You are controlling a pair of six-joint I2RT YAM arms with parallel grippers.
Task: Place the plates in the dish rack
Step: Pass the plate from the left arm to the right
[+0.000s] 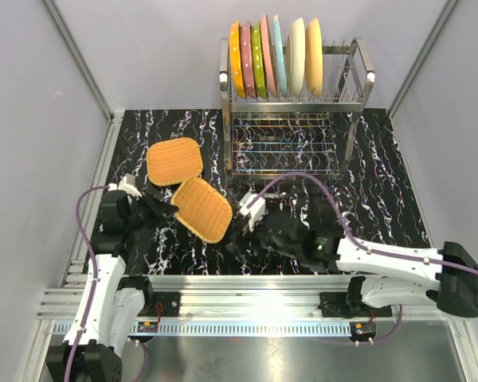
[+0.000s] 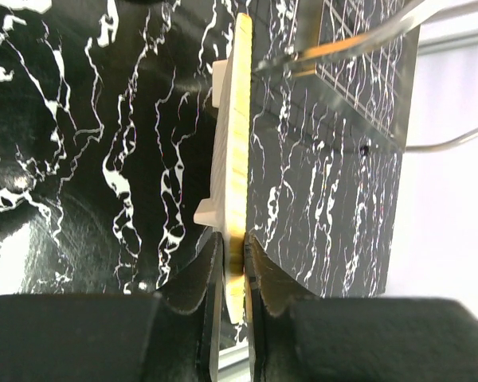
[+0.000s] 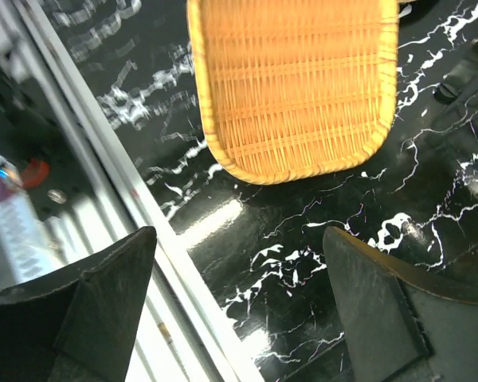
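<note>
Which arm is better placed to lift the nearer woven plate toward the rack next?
Left, probably: the left tool is shut on the edge of the woven plate, while the right tool hangs open and empty beside it.

The top view looks down from behind the arms over the tabletop (image 1: 382,199). Wrist views sit close behind the left tool (image 2: 233,247) and right tool (image 3: 239,239); all three share the woven mat (image 1: 201,209) ahead.
</note>
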